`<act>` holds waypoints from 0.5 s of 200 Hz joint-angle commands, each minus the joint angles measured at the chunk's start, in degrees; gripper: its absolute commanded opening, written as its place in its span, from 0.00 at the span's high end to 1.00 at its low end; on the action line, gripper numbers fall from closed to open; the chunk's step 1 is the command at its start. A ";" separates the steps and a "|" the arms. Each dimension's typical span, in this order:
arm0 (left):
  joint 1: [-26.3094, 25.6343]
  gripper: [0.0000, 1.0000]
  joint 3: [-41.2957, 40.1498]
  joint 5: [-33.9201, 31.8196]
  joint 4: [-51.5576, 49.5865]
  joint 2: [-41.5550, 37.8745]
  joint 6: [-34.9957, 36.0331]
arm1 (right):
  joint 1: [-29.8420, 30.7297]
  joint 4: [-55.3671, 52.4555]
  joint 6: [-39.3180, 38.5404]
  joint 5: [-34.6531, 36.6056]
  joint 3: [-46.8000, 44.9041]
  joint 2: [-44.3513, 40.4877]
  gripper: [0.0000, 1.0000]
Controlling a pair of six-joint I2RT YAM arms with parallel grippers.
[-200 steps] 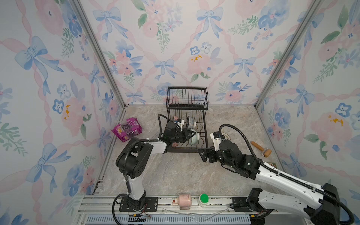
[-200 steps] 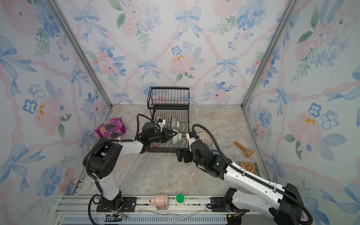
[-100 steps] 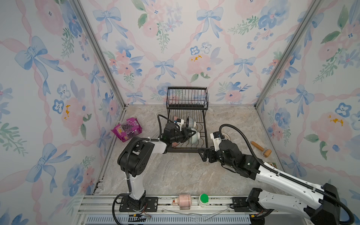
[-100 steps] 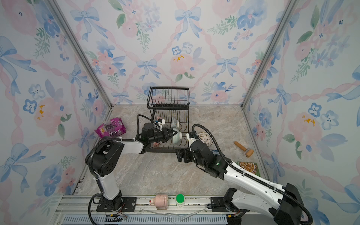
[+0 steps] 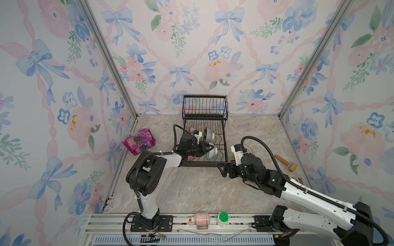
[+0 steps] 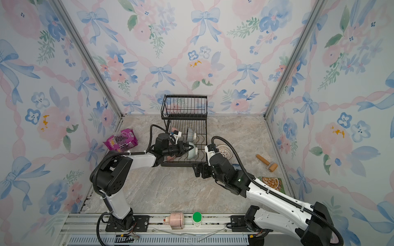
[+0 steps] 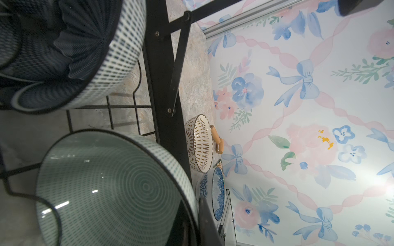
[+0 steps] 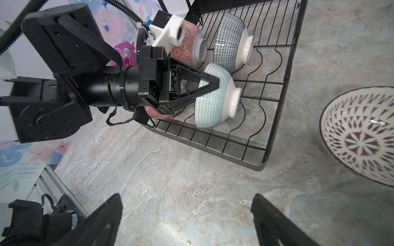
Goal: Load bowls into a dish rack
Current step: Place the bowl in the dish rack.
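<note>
Right wrist view tells the most: the left gripper has its jaws pinched together on the rim of the mint bowl. That bowl stands on edge in the front row of the dish rack, foot turned toward the right arm. A red bowl under that gripper is almost wholly hidden by it. A second red bowl in the back row is half covered by the white camera mount, and the dark dashed bowl beside it shows clear. The lattice bowl sits on the table just outside the rack's right rail, cut off by the frame. The blue floral bowl shows only edge-on in the left wrist view, and in both top views the right arm covers nearly all of it. The right gripper, only its tips in view, hangs with jaws wide apart and empty over bare table near the rack's front right corner. The wavy slots between the two upright bowls and the right rail stand open, and so does the broad stretch of table in front of the rack
</note>
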 commanded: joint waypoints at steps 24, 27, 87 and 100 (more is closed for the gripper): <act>-0.73 0.94 0.65 -2.64 -5.95 -1.18 2.92 | 0.52 -0.17 0.34 0.87 -1.54 -1.79 0.04; -0.75 0.94 0.71 -2.70 -6.07 -1.42 3.12 | 0.52 -0.17 0.34 0.85 -1.54 -1.69 0.04; -0.72 0.88 2.56 -3.89 -11.22 -3.27 6.92 | 1.14 -0.24 0.43 0.72 -0.99 -1.37 0.04; -0.71 0.87 2.84 -4.67 -12.77 -4.06 7.86 | 1.36 -0.42 0.52 0.98 -1.10 -1.59 0.04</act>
